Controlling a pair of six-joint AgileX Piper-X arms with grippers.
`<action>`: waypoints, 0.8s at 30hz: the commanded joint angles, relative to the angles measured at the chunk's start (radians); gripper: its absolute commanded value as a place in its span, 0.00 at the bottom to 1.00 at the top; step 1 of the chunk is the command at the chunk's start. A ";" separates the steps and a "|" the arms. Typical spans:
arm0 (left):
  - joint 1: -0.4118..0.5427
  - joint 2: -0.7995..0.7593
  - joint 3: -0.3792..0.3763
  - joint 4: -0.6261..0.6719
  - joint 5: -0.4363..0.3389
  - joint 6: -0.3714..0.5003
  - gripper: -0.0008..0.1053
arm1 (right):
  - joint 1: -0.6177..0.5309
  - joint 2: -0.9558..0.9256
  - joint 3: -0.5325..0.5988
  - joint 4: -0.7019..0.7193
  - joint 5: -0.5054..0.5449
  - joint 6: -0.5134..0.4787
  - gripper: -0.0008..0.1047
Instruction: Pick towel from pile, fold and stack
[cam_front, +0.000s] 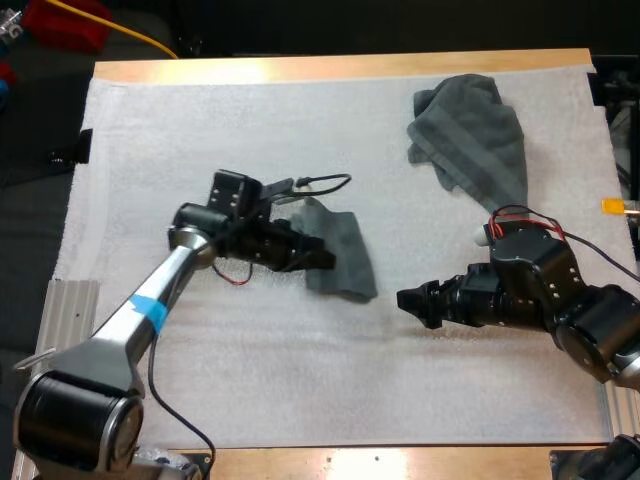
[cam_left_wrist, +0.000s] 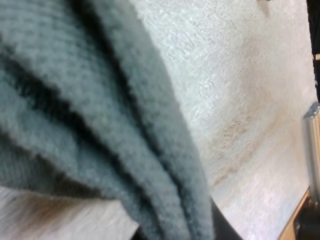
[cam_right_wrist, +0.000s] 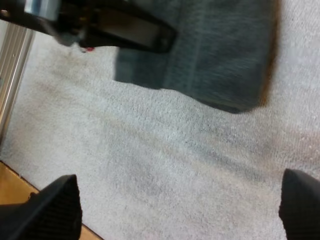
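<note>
A dark grey-green towel (cam_front: 350, 255), partly folded, hangs over the middle of the white mat (cam_front: 300, 380). My left gripper (cam_front: 322, 255) sits on the towel's left edge, shut on it. Thick folds of the towel (cam_left_wrist: 100, 125) hang close in the left wrist view, with a dark finger (cam_left_wrist: 222, 231) under them. My right gripper (cam_front: 412, 300) hovers well above the mat to the right of the towel, open and holding nothing. From the right wrist, its fingers (cam_right_wrist: 55, 207) stand wide apart, and beyond them are the towel (cam_right_wrist: 220, 55) and the left gripper (cam_right_wrist: 125, 32). A crumpled towel (cam_front: 475, 130) lies at the mat's far right.
The wooden table edge (cam_front: 340, 68) runs along the far side of the mat. A metal rail (cam_front: 70, 310) borders the mat on the left, and the same metal rail (cam_right_wrist: 12, 70) appears in the right wrist view. Bare mat spreads in front of both grippers.
</note>
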 joint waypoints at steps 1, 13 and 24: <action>0.018 -0.016 -0.006 0.048 -0.005 0.048 0.01 | 0.001 -0.008 -0.008 -0.003 -0.014 -0.001 0.75; 0.193 -0.025 -0.100 0.409 -0.348 0.360 0.01 | 0.001 -0.008 -0.008 -0.003 -0.041 -0.001 0.75; 0.274 -0.029 -0.114 0.417 -0.646 0.415 0.01 | 0.001 -0.008 -0.008 0.000 -0.053 -0.001 0.75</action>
